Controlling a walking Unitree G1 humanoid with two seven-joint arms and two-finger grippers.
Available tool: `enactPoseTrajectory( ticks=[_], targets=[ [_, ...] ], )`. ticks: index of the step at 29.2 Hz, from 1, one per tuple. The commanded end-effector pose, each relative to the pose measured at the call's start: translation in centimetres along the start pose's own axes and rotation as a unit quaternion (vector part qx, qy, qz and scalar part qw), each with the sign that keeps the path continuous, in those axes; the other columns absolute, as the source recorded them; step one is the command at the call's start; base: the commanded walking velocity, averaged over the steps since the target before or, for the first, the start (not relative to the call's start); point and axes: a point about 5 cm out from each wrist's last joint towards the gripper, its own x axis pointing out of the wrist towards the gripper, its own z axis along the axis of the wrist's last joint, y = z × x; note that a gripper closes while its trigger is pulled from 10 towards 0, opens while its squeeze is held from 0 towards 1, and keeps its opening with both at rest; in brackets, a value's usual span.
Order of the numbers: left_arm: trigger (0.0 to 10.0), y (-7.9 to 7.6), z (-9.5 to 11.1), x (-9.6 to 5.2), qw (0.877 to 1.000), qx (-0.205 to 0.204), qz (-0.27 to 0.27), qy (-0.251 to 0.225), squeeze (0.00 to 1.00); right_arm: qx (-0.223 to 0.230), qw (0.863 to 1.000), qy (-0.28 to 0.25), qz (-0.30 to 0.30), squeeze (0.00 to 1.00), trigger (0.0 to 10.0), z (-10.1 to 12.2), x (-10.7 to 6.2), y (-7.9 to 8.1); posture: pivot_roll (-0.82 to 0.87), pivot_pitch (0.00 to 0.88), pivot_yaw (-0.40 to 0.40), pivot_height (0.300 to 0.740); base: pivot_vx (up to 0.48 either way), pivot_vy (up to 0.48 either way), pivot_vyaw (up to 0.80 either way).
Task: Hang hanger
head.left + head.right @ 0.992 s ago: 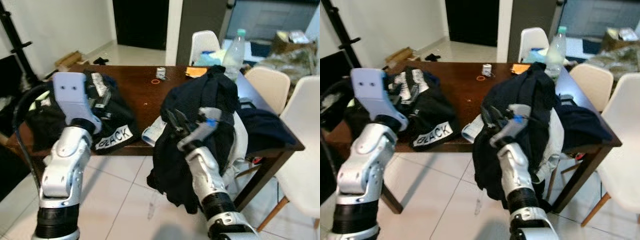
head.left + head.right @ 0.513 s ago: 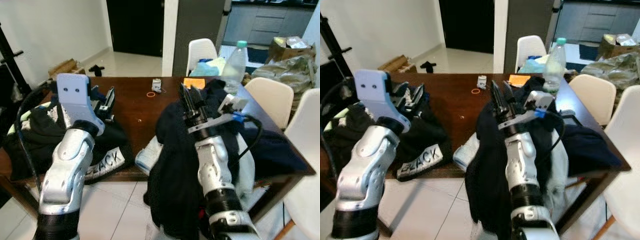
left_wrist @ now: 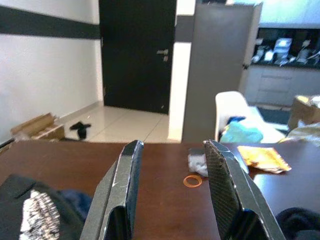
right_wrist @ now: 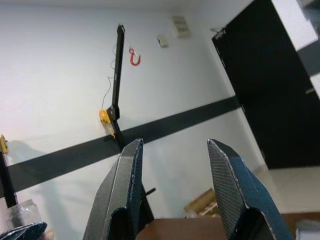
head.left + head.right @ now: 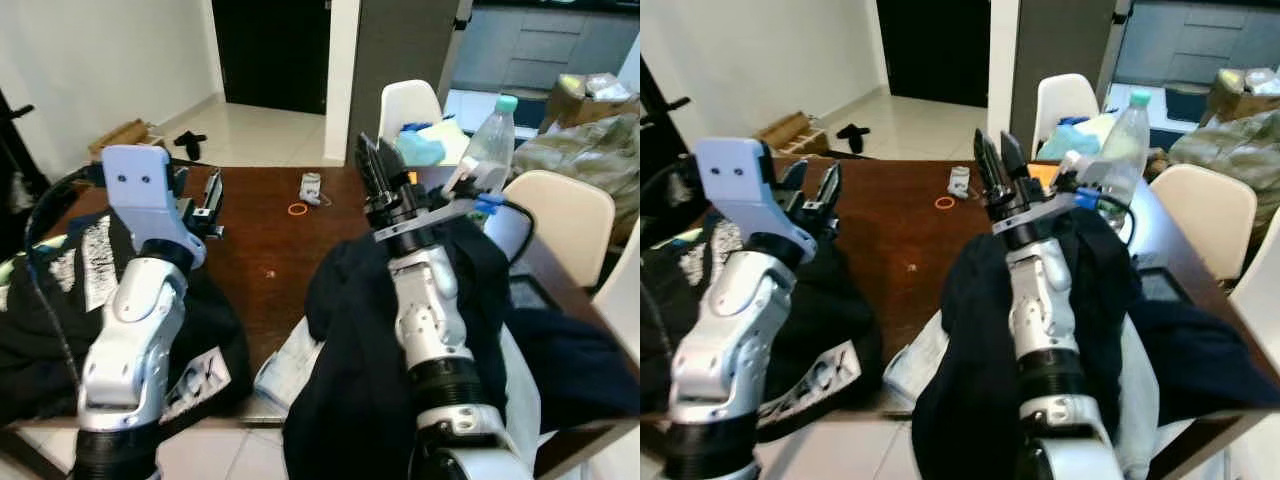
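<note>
A dark garment [image 5: 345, 340] hangs beneath my right forearm and over the near right part of the brown table [image 5: 270, 235]. My right gripper [image 5: 993, 155] is raised above the garment, pointing up, open and holding nothing. In the right wrist view the open fingers [image 4: 127, 190] frame a white wall with a black pole [image 4: 116, 85] and a red hook [image 4: 134, 56]. My left gripper [image 5: 815, 185] is open above the table's left side, over black clothes with white print [image 5: 70, 290]. In the left wrist view an orange ring [image 3: 191, 181] lies on the table beyond the fingers.
A plastic bottle [image 5: 492, 140] stands at the table's far right. White chairs [image 5: 410, 100] [image 5: 565, 205] stand behind and to the right. A small white object [image 5: 310, 185] lies near the ring. A dark doorway [image 5: 270, 50] and a cardboard box [image 5: 120, 135] are beyond.
The camera has come closer to the table. My right gripper has swung up from low beside the garment to pointing upward above it. The left arm has kept its raised pose.
</note>
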Motion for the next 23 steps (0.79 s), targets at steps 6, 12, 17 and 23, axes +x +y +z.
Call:
enactPoseTrajectory(
  ticks=[6, 12, 17, 23],
  targets=[
    [10.0, -0.17, -0.21, -0.24, 1.000, -0.009, 0.006, 0.006, 0.00, 0.016, 1.000, 0.011, -0.009, 0.00, 10.0, -0.51, -0.14, 0.14, 0.18, 0.005, -0.010, 0.740, 0.000, 0.000, 0.00],
    [10.0, -0.24, -0.21, -0.27, 1.000, -0.010, 0.007, 0.006, 0.00, 0.020, 1.000, 0.017, -0.010, 0.00, 10.0, -0.63, -0.13, 0.12, 0.18, 0.007, -0.013, 0.740, 0.000, 0.476, 0.00],
    [10.0, -0.24, -0.23, -0.33, 1.000, -0.011, 0.008, 0.006, 0.00, 0.021, 0.999, 0.022, -0.011, 0.00, 10.0, -0.71, -0.11, 0.11, 0.18, 0.005, -0.016, 0.740, 0.000, 0.480, 0.00],
    [10.0, -0.23, -0.22, -0.36, 1.000, -0.011, 0.008, 0.006, 0.00, 0.022, 0.999, 0.025, -0.010, 0.00, 10.0, -0.77, -0.09, 0.14, 0.18, 0.004, -0.017, 0.740, 0.000, 0.480, 0.00]
  ],
)
